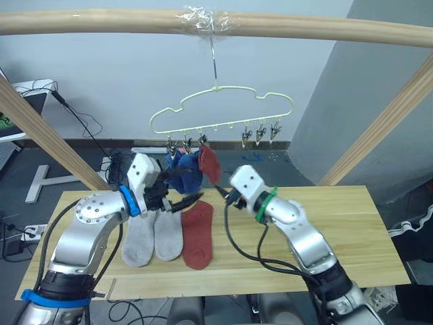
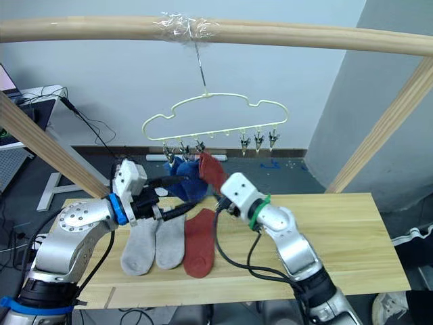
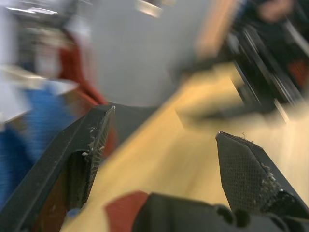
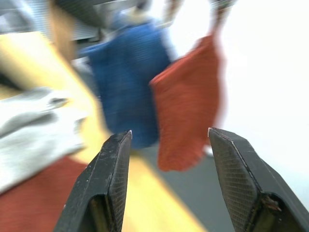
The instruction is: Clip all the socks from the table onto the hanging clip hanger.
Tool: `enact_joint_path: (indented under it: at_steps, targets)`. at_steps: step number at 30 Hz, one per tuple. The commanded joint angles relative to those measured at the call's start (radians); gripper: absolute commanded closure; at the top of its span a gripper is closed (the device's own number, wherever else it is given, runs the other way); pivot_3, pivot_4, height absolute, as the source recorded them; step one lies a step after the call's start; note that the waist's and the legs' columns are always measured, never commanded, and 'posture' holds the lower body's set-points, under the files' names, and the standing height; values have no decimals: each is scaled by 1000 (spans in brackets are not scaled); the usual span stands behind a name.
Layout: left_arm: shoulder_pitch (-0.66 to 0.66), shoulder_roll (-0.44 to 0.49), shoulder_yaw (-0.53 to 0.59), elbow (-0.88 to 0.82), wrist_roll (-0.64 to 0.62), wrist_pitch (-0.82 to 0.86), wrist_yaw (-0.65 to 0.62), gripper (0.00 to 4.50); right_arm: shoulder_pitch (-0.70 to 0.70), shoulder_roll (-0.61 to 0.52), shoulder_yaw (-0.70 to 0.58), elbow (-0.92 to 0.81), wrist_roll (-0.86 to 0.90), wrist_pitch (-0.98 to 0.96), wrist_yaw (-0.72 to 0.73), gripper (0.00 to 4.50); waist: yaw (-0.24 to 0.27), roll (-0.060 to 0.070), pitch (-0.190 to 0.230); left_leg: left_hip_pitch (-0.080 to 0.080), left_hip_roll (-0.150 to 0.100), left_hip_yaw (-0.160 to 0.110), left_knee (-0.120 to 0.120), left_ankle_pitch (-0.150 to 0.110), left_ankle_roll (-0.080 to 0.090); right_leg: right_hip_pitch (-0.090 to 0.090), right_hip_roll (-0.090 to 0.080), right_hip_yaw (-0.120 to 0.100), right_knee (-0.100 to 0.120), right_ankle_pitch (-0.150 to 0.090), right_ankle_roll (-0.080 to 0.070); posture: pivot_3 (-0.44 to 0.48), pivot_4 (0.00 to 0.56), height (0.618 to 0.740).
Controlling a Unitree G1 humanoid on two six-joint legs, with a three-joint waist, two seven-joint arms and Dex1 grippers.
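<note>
The pale yellow clip hanger (image 1: pixel 216 112) hangs by its hook from the taped pole. Its left clips hold bunched blue socks (image 1: pixel 184 172) and one rust red sock (image 1: pixel 209 164). On the table (image 1: pixel 338 230) lie two light grey socks (image 1: pixel 139 238) (image 1: pixel 169 233) and another rust red sock (image 1: pixel 198 235), side by side. My left gripper (image 1: pixel 184 202) is open well above the table, in front of the hanging blue socks. My right gripper (image 4: pixel 169 133) is open with nothing between its fingers and faces the hanging blue socks (image 4: pixel 128 77) and red sock (image 4: pixel 190 96) from close by.
A round wooden pole frame (image 1: pixel 101 20) spans the top, with slanted legs at left (image 1: pixel 47 128) and right (image 1: pixel 385 128). Three free clips (image 1: pixel 260 132) hang at the hanger's right end. Cables and a white stand lie on the floor behind the table.
</note>
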Motion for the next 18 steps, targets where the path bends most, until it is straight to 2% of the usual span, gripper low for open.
enact_joint_path:
  at_steps: [1,6,9,18]
  targets:
    - [-3,6,-17,-56,-4,-39,-41,606,7,-20,-21,-113,-35,46,-30,1904,0,0,0,0,0,0,0,0,0,0,0,0,0,0,0,23,194,705]
    - [-21,-26,-18,-69,-14,-17,-14,606,-9,19,-68,-134,25,122,-38,1904,0,0,0,1,1,-1,0,0,0,0,1,0,1,0,0,23,194,705]
    - [-58,-51,-4,-90,-70,83,26,606,-23,114,-137,-129,91,214,-93,1904,0,0,0,0,1,0,0,0,0,0,1,0,1,0,0,7,189,705]
    - [-105,-48,-14,-103,-70,124,19,606,-112,161,-228,-88,139,299,-159,1904,0,0,0,0,0,-1,0,0,0,0,1,0,0,0,-1,13,181,705]
